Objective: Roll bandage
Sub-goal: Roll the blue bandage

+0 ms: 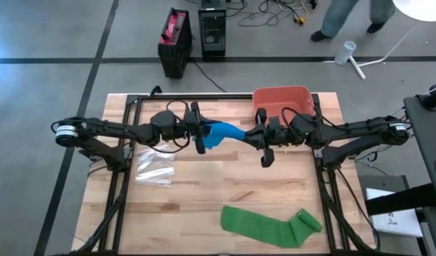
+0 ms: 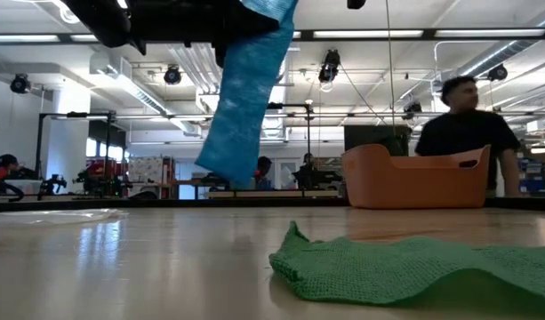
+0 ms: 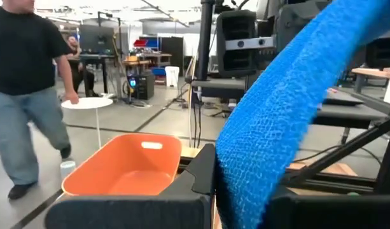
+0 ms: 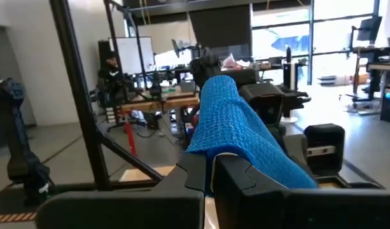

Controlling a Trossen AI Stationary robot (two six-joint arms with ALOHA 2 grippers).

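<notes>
Above the wooden table, two arms stretch a blue bandage between them — the left gripper clamped shut on one end, the right gripper shut on the other. The strip hangs unrolled, well clear of the tabletop, so rolling looks barely begun. A green bandage lies flat near the table's front edge — untouched, beside an orange bin at the back.

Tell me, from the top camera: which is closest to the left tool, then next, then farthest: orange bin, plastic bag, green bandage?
From the left tool:
1. Plastic bag, just beside it on the left side.
2. Orange bin, at the far edge.
3. Green bandage, at the near edge, right side.
</notes>
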